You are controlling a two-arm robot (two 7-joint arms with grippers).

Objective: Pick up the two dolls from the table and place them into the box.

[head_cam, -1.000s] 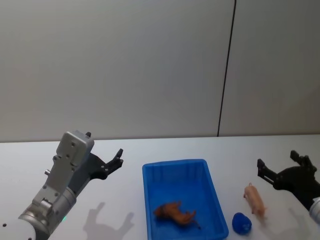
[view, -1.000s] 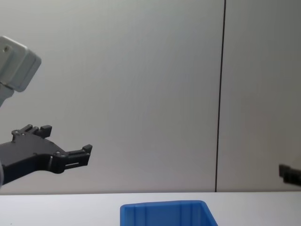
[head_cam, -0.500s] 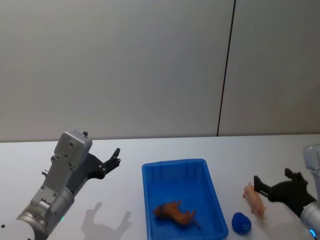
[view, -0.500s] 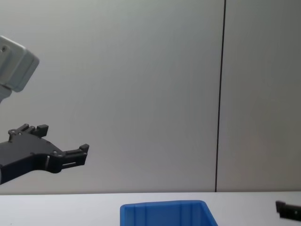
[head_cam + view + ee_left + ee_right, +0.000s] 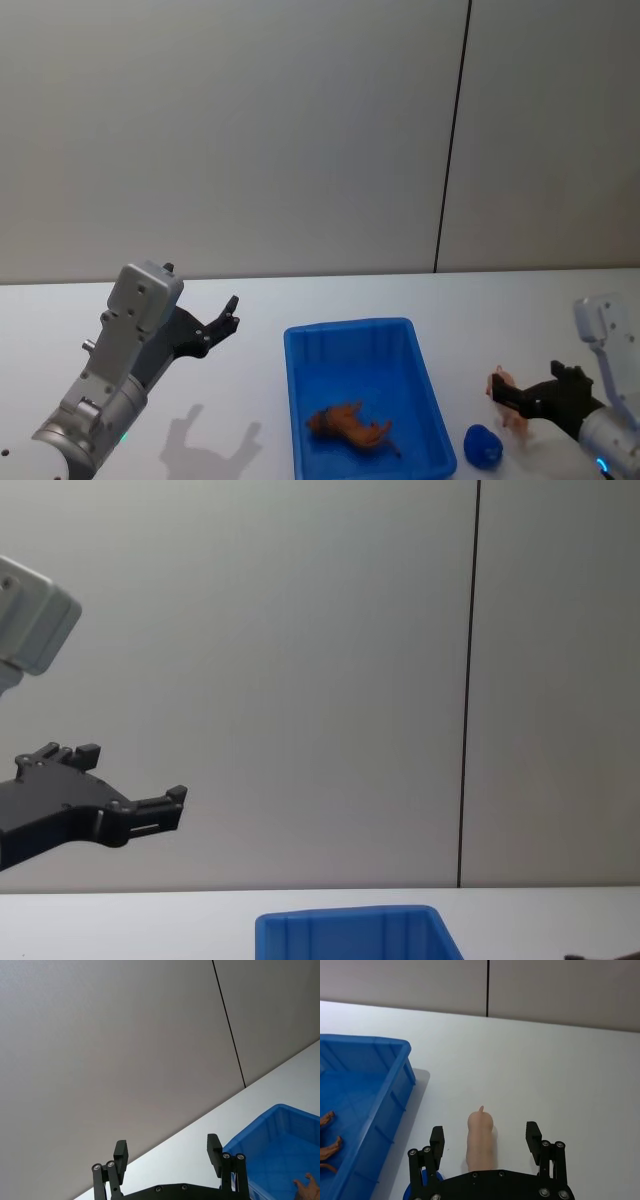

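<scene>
A brown doll (image 5: 348,425) lies inside the blue box (image 5: 348,327) on the white table (image 5: 250,400). Right of the box lies a pink pig-shaped doll (image 5: 507,397). My right gripper (image 5: 530,392) is low over the pink doll. In the right wrist view it (image 5: 485,1137) is open, one finger on each side of the pink doll (image 5: 481,1132), not touching it. My left gripper (image 5: 228,315) hangs open and empty above the table, left of the box, and also shows in the chest view (image 5: 133,773).
A small blue rounded object (image 5: 483,445) sits on the table between the box's near right corner and the pink doll. The box wall (image 5: 395,1100) stands some way left of the right gripper. Behind the table is a plain grey wall.
My right gripper has come down to straddle the pink doll. The left gripper has barely moved.
</scene>
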